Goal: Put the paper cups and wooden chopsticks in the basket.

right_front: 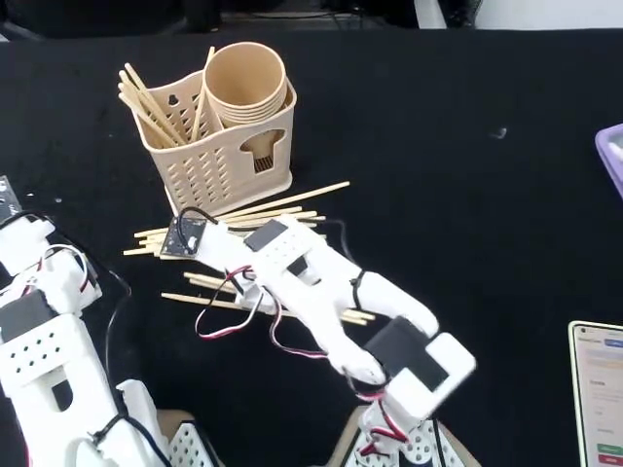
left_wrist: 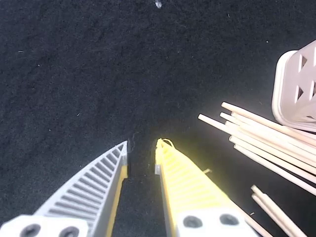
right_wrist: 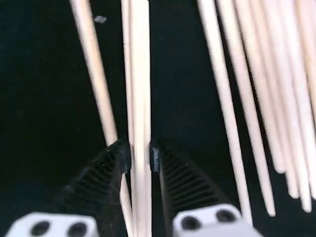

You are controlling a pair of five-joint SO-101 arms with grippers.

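Your right claw (right_wrist: 139, 148) is clamped on one chopstick (right_wrist: 140, 74), whose length runs in line with the jaws. In the high view the basket (right_front: 224, 165) stands just above, upper left of centre, with loose chopsticks (right_front: 282, 209) along its lower edge. Your left claw (left_wrist: 141, 148), slightly parted, holds nothing.

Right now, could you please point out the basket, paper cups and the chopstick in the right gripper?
basket (right_front: 219, 170), high view, front wall
paper cups (right_front: 243, 83), high view, top cup's inside
chopstick (right_wrist: 140, 74), right wrist view, shaft beyond right gripper (right_wrist: 139, 150)
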